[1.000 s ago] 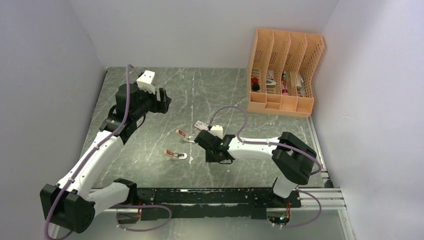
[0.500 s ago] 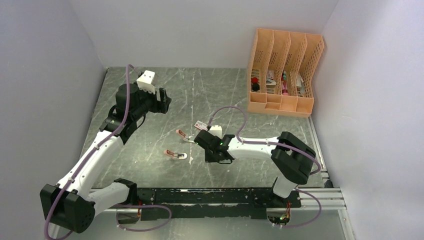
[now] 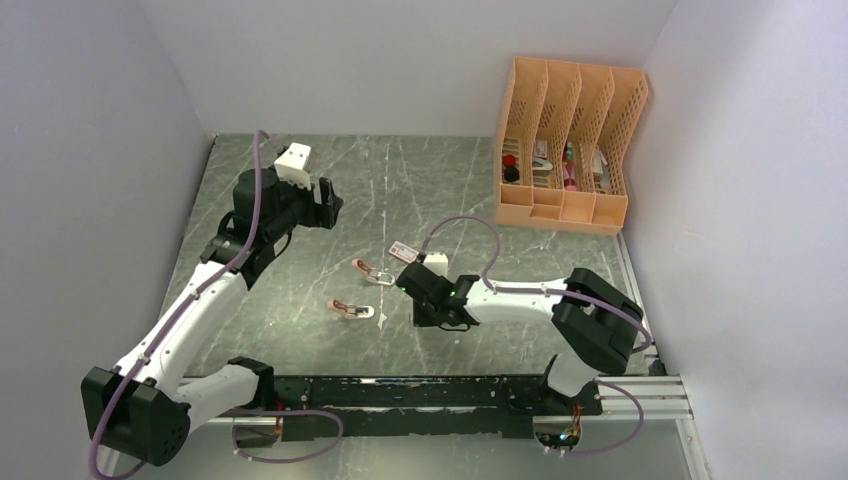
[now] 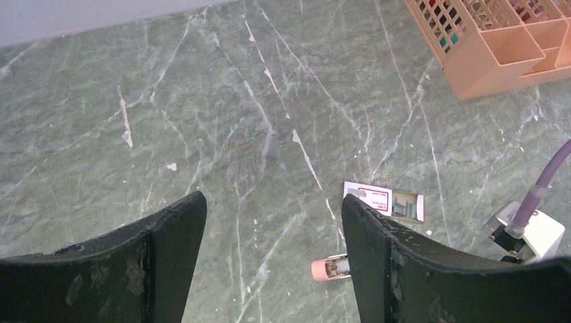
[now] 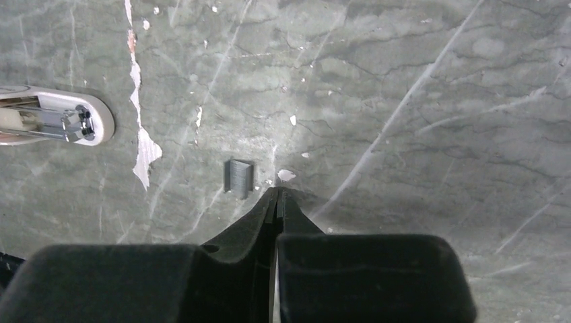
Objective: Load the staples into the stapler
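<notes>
The red-and-white staple box (image 3: 403, 250) lies mid-table with its grey tray pulled out; it also shows in the left wrist view (image 4: 384, 200). A short staple strip (image 5: 238, 177) lies on the table just left of my right gripper's tips. My right gripper (image 5: 276, 192) is shut and low over the table (image 3: 432, 312); I cannot tell whether anything is pinched in it. Two pink staplers lie open, one (image 3: 366, 270) near the box and one (image 3: 350, 309) closer in, whose white end shows in the right wrist view (image 5: 60, 124). My left gripper (image 3: 326, 200) is open and empty, raised at the back left.
A salmon-coloured desk organizer (image 3: 565, 150) with small items stands at the back right, also in the left wrist view (image 4: 498, 40). Grey walls close in the left, back and right. The marble top has white chips (image 5: 145, 151).
My right arm has shifted slightly to the right and nearer, the gripper staying shut and low. The left arm, the box and the staplers have not moved.
</notes>
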Available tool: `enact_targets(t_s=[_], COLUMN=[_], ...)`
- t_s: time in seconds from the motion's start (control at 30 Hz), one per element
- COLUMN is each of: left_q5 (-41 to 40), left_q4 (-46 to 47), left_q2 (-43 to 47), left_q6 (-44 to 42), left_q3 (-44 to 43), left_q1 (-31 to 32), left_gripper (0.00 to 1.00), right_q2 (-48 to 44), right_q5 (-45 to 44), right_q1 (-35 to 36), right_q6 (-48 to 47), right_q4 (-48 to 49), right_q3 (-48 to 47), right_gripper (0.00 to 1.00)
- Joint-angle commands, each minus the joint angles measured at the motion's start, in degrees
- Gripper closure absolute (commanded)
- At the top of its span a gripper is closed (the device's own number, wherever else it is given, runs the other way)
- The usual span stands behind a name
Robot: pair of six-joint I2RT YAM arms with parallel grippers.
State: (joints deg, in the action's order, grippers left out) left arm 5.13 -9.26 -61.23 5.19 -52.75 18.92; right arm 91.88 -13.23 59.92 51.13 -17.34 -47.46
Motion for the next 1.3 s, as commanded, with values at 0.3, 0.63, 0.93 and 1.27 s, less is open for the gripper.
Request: enact_targets(t_s=[0.3,0.63,0.93,1.27], left_q5=[-0.7,-1.04,-0.51,-0.74], left_q4=[1.22,1.23,1.14,1.07], left_q2=[-0.74,-0.35,-0.42,-0.25], left_q6=[-0.27,-0.26,-0.36,-0.44], left_q3=[0.37,0.37,0.28,0.25], left_q1=[0.39,0.4,0.42,0.42], left_gripper=[0.22,0.22,0.22,0.22], right_q2=[-4.83,-2.36,0.54,2.74], right_q5=[-2.02,1.7,1.81,2.13], right_q1=[-0.65,-0.53,-0.59,-0.55], right_q6=[-0.83,-7.66,-6.23,-6.13], right_q4=[-0.55,2.53,1.51,0.45], right_q3=[1.94,-3.21,-3.42,-3.56], right_gripper=[0.92,0.8,0.79,0.79])
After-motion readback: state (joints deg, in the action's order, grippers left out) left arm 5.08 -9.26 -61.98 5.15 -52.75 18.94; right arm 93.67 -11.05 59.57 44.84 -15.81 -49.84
